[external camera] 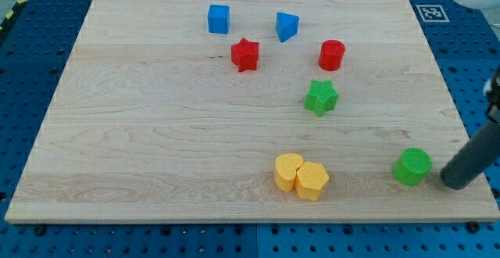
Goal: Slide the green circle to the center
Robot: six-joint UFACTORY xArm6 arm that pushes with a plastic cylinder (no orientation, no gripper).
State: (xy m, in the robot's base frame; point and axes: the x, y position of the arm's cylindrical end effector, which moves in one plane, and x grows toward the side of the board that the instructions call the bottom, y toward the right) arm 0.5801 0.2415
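Sitting just right of the green circle [412, 166], my tip [453, 181] looks lined up to shove it leftward toward the table [156, 133] center; no pincer here.

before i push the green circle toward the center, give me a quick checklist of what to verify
1. My tip is on the far side of the green circle from the center: ok, it sits at the circle's right.
2. Tip touching the circle: cannot tell, a thin gap seems to show.
3. Circle fully on the wooden board: ok, though near the bottom right corner.
4. Path up and left free: ok just left of the circle, but the green star stands up-left of it, toward the middle.
5. Two touching yellow blocks out of the path: ok if the push angles upward; a straight leftward push would meet them.
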